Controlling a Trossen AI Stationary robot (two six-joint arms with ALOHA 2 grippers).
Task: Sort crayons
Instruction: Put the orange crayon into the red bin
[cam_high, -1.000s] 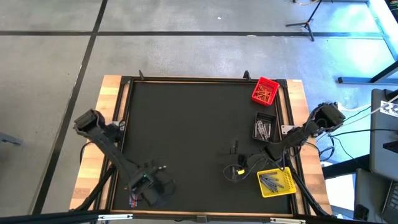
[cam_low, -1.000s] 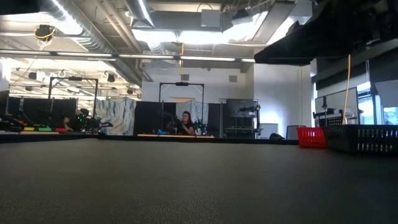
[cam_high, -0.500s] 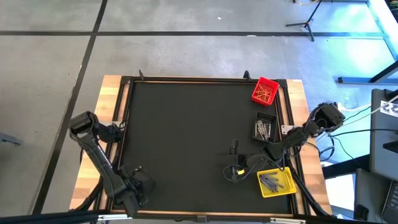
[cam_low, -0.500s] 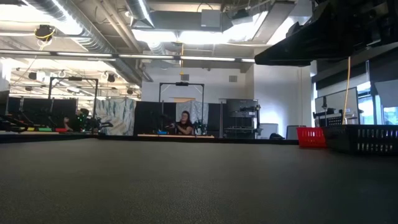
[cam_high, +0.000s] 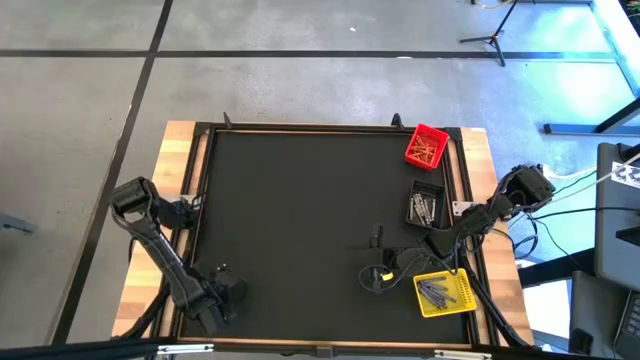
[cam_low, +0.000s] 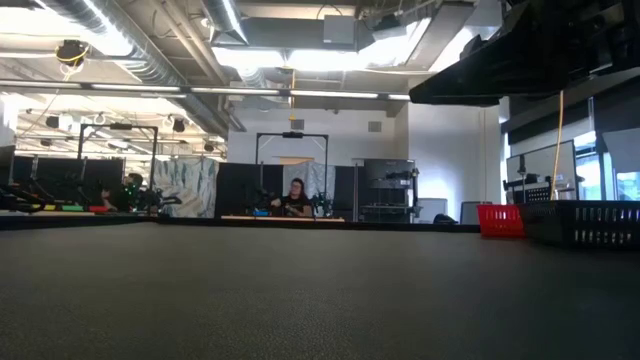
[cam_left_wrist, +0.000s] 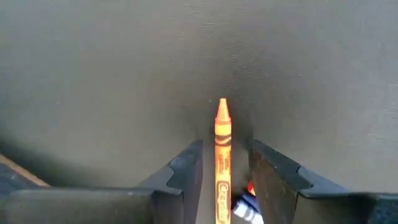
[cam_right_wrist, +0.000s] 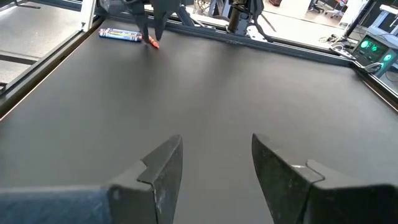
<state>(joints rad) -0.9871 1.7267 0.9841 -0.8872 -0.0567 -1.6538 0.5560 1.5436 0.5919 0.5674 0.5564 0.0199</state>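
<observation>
Grey concrete floor (cam_high: 300, 70) crossed by dark lines surrounds the table, beneath bright ceiling lights (cam_low: 290, 55) (with exposed ducts).

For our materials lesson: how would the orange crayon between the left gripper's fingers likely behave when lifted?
The orange crayon looks thin and straight, so probably stiff and light. Its round, paper-wrapped body may roll if dropped. The left gripper isn't gripping it yet; when lifted, it could slip.

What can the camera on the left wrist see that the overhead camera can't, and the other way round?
Only the left wrist view shows an orange paper-wrapped crayon between the left gripper's open fingers, with a blue crayon beneath. Only the high view shows the red square bin, the black bin, the yellow square bin and the right gripper, hovering open and empty. Both show the black table mat.
</observation>
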